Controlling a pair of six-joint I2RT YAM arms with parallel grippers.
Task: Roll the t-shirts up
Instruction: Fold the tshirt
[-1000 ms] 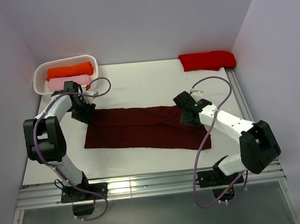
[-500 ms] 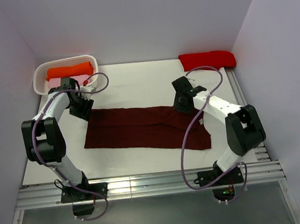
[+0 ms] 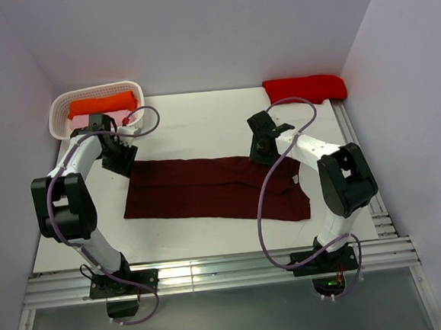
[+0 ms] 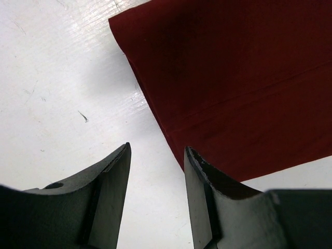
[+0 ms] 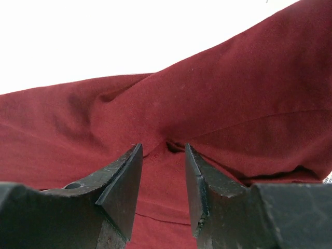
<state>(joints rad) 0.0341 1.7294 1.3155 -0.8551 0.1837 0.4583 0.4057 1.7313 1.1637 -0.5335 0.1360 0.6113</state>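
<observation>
Top view: maroon tee [image 3: 215,188] lies flat on the desk [image 3: 202,120], folded into a long strip running left-right, no roll started afaict. Left pincer [image 3: 121,159] sits at the strip's far-left corner, right pincer [image 3: 259,150] at the far edge towards the right end. Can't tell from up here if either is gripping.

Count: 4 tees total. That's 1 maroon, 1 red tee [image 3: 305,89] bunched at the back right well apart from the rest, plus an orange roll [image 3: 101,105] and a pink roll [image 3: 63,125] (mostly hidden behind the arm) in the 1 white basket [image 3: 92,89] back left. 2 arms.

Left wrist: left pincer [image 4: 157,150] is spread apart, nothing in it. Bare desk [image 4: 52,78] between the fingers, and the maroon tee's [image 4: 233,78] edge is just beside the right-hand finger.

Right wrist: right pincer [image 5: 163,148] is also apart and empty, hanging right over a wrinkle in the maroon tee [image 5: 207,93].

My guess: folding is done and we're at the grab-before-rolling step. Next move prob needs both pincers to pinch one edge and turn it over evenly, w/o dragging the strip crooked. The right-side wrinkle could make the roll lumpy imo.
</observation>
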